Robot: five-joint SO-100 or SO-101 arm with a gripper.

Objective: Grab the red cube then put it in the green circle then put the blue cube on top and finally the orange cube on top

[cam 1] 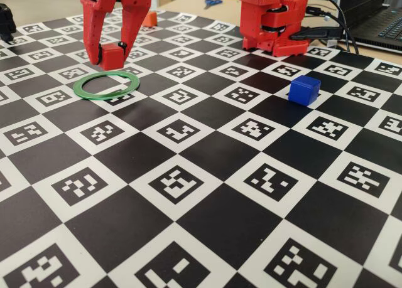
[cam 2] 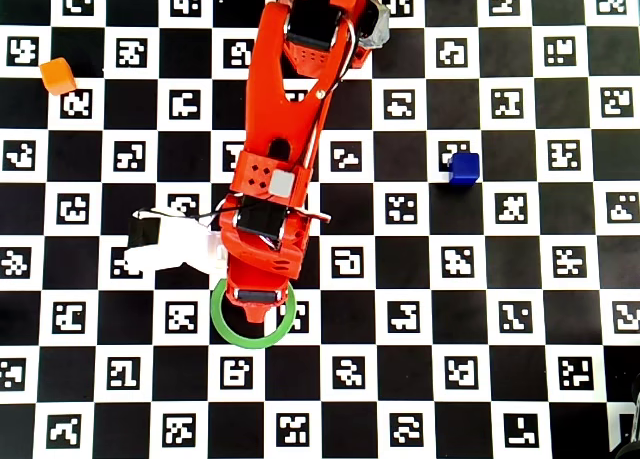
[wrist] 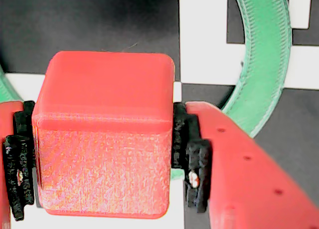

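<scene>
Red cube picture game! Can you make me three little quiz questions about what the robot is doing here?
1. True or false: the claw is holding the red cube.
2. In the overhead view, which cube lies nearest the top left corner?
A. the blue cube
B. the orange cube
C. a yellow cube
3. Fill in: in the fixed view, the red cube hangs above the green ______, not yet inside it.

Key:
1. True. Both claw pads press on its sides in the wrist view.
2. B.
3. circle.
</scene>
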